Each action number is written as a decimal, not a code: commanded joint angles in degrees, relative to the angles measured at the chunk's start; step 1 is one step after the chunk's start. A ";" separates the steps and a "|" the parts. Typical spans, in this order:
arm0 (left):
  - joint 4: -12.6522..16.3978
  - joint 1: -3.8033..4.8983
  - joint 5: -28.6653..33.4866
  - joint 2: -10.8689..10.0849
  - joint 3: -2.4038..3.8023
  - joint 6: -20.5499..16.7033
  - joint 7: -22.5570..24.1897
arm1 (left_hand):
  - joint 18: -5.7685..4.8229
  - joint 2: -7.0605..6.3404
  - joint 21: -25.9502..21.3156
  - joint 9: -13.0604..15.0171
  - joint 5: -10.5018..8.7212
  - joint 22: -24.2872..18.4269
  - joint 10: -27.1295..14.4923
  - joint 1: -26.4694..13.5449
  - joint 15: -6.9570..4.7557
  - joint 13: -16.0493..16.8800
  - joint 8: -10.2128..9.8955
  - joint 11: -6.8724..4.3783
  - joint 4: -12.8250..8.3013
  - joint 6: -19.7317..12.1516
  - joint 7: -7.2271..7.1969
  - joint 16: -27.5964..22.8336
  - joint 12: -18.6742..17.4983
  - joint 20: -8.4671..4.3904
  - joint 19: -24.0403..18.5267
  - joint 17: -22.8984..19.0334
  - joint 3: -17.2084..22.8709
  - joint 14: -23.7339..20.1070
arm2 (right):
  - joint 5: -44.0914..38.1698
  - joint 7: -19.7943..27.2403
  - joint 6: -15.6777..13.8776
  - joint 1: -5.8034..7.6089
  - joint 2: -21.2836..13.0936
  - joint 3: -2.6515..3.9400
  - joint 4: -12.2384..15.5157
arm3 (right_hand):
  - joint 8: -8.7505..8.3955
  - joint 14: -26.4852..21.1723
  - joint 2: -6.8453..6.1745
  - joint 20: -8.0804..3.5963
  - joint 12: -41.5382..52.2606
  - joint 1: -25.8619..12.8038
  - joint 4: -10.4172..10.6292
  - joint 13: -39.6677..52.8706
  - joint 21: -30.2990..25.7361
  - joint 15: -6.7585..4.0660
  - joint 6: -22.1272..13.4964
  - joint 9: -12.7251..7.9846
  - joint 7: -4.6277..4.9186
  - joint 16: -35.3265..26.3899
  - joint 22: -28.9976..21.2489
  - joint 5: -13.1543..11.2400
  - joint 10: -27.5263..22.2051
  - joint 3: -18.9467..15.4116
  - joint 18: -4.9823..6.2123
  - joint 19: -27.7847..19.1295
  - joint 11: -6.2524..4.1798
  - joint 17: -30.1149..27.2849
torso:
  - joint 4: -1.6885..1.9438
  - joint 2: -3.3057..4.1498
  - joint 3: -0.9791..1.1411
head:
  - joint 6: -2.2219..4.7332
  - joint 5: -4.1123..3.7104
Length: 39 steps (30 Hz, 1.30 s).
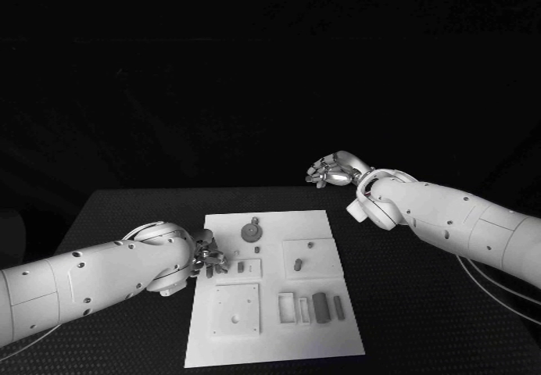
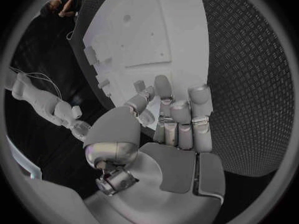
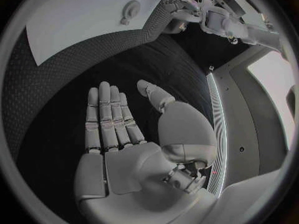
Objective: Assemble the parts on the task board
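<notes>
Your left hand [image 1: 206, 258] hovers with fingers curled, most likely holding a small part, over the left edge of the flat white rectangular task board [image 1: 276, 344], whose long axis runs away from you. Small grey parts [image 1: 323, 306] lie on it, right of that hand. Your right hand [image 1: 334, 170] is raised beyond the board's far right corner, fingers straight, empty.

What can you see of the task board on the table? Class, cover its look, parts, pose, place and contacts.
The task board is a flat white rectangular plate lying on the black table, between the arms. It carries raised square panels, a round part near its far end and several small upright grey parts near its right edge. The left hand hangs at its left edge; contact cannot be told.
</notes>
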 commanded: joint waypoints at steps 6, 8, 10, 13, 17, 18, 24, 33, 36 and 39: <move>-0.11 -0.22 -0.36 0.24 -0.11 2.18 -0.25 | 2.69 0.86 0.35 -0.09 1.09 1.24 0.55 0.15 -0.38 0.16 0.50 -0.17 -0.67 0.95 -0.45 0.42 0.35 -0.17 0.00 0.14 0.20 0.03 | -0.02 0.40 0.70 -0.01 0.00 0.02 0.00 | 0.20 0.53 0.01 0.28 -0.02 0.39 -0.30 -0.10 -0.30 -0.07 -0.17 -0.09 0.33 -0.35 0.00 0.26 0.47 -0.21 0.34 0.06 -0.01 0.10 | -0.05 0.04 -0.03 | 0.05 0.33; -0.33 -0.22 -0.35 0.36 -0.11 2.21 -0.21 | 2.66 0.85 0.44 -0.10 1.64 1.23 0.62 0.18 -0.39 0.20 0.58 -0.19 -0.85 1.03 -0.48 0.45 0.44 -0.17 -0.01 0.21 0.26 0.04 | -0.02 0.49 0.57 -0.01 -0.02 0.02 0.06 | 0.21 0.53 0.02 0.29 -0.02 0.39 -0.30 -0.11 -0.31 -0.07 -0.17 -0.09 0.34 -0.36 0.00 0.26 0.47 -0.22 0.34 0.06 -0.01 0.10 | -0.03 0.06 0.00 | -0.02 0.23; -0.44 -0.22 -0.35 0.50 -0.11 2.38 -0.22 | 2.62 0.83 0.51 -0.12 2.43 1.21 0.63 0.12 -0.39 0.24 0.66 -0.19 -0.98 1.09 -0.49 0.47 0.50 -0.16 -0.07 0.28 0.31 0.00 | -0.02 0.51 0.54 -0.01 -0.01 0.02 0.07 | 0.21 0.53 0.03 0.29 -0.01 0.39 -0.29 -0.13 -0.31 -0.06 -0.16 -0.10 0.34 -0.37 0.01 0.26 0.47 -0.22 0.34 0.06 -0.01 0.11 | 0.00 0.03 -0.01 | -0.10 0.20; -0.41 -0.22 -0.34 0.57 -0.11 2.67 -0.19 | 2.62 0.83 0.55 -0.13 2.60 1.21 0.65 0.15 -0.39 0.26 0.68 -0.19 -1.05 1.11 -0.50 0.49 0.53 -0.17 -0.07 0.31 0.35 0.01 | -0.02 0.50 0.57 -0.01 0.02 0.02 0.10 | 0.21 0.54 0.03 0.30 -0.01 0.39 -0.29 -0.15 -0.31 -0.06 -0.16 -0.10 0.34 -0.38 0.01 0.26 0.48 -0.23 0.34 0.06 -0.01 0.11 | 0.02 0.01 0.01 | 0.06 0.29; -0.52 -0.22 -0.32 0.77 -0.11 2.99 -0.23 | 2.61 0.79 0.56 -0.13 2.66 1.21 0.66 0.15 -0.39 0.27 0.70 -0.19 -1.09 1.11 -0.50 0.50 0.55 -0.17 -0.08 0.33 0.35 0.01 | -0.01 0.60 0.43 -0.01 0.02 0.02 0.03 | 0.18 0.54 -0.09 0.34 0.01 0.36 -0.30 -0.26 -0.34 -0.05 -0.23 -0.14 0.37 -0.45 0.03 0.25 0.48 -0.31 0.35 0.05 0.00 0.14 | -0.03 0.03 0.01 | 0.16 0.40; -0.51 -0.22 -0.32 0.79 -0.11 3.21 -0.25 | 2.61 0.79 0.57 -0.13 2.66 1.21 0.66 0.15 -0.39 0.27 0.70 -0.19 -1.10 1.12 -0.50 0.50 0.56 -0.17 -0.08 0.33 0.35 0.00 | -0.01 0.59 0.46 -0.01 0.02 0.02 0.02 | 0.18 0.54 -0.09 0.34 0.01 0.36 -0.30 -0.27 -0.34 -0.05 -0.23 -0.15 0.37 -0.45 0.03 0.25 0.48 -0.31 0.35 0.05 0.00 0.14 | -0.06 0.02 0.01 | 0.19 0.46; -0.90 -0.22 -0.32 0.99 -0.11 3.43 -0.29 | 2.61 0.76 0.59 -0.13 2.70 1.22 0.68 0.18 -0.38 0.29 0.72 -0.19 -1.16 1.13 -0.51 0.52 0.59 -0.17 -0.10 0.36 0.36 0.01 | 0.01 0.61 0.38 -0.02 0.04 0.02 -0.01 | 0.17 0.54 -0.07 0.36 0.03 0.33 -0.26 -0.33 -0.36 -0.04 -0.25 -0.17 0.38 -0.49 0.04 0.25 0.48 -0.33 0.36 0.06 0.01 0.16 | -0.04 0.04 0.00 | 0.06 0.35; -1.37 -0.23 -0.32 1.29 -0.11 3.84 -0.46 | 2.60 0.79 0.63 -0.13 2.74 1.22 0.73 0.25 -0.39 0.32 0.77 -0.21 -1.24 1.18 -0.53 0.56 0.64 -0.18 -0.09 0.40 0.41 0.03 | 0.02 0.65 0.48 -0.02 0.07 0.02 0.02 | 0.16 0.55 -0.07 0.38 0.04 0.32 -0.25 -0.39 -0.38 -0.04 -0.27 -0.19 0.39 -0.52 0.05 0.25 0.48 -0.35 0.37 0.05 0.01 0.18 | -0.02 0.04 0.00 | -0.05 0.42; -1.36 -0.24 -0.32 1.29 -0.11 3.88 -0.48 | 2.59 0.77 0.70 -0.11 2.76 1.23 0.80 0.30 -0.41 0.35 0.83 -0.23 -1.33 1.25 -0.55 0.61 0.71 -0.17 -0.05 0.44 0.43 0.08 | 0.02 0.65 0.48 -0.02 0.09 0.02 -0.01 | 0.16 0.56 -0.08 0.39 0.04 0.29 -0.22 -0.43 -0.39 -0.04 -0.27 -0.20 0.39 -0.54 0.05 0.25 0.49 -0.37 0.37 0.05 0.02 0.19 | -0.05 0.03 0.01 | 0.17 0.39; -1.40 -0.24 -0.32 1.33 -0.10 3.97 -0.42 | 2.57 0.72 0.76 -0.10 2.77 1.23 0.87 0.36 -0.42 0.38 0.88 -0.26 -1.42 1.31 -0.58 0.66 0.77 -0.17 -0.01 0.49 0.44 0.13 | 0.03 0.67 0.51 -0.02 0.09 0.02 -0.03 | 0.16 0.56 -0.08 0.39 0.05 0.28 -0.21 -0.44 -0.39 -0.04 -0.27 -0.20 0.39 -0.55 0.06 0.25 0.49 -0.38 0.37 0.05 0.02 0.19 | -0.04 0.03 -0.02 | 0.08 0.30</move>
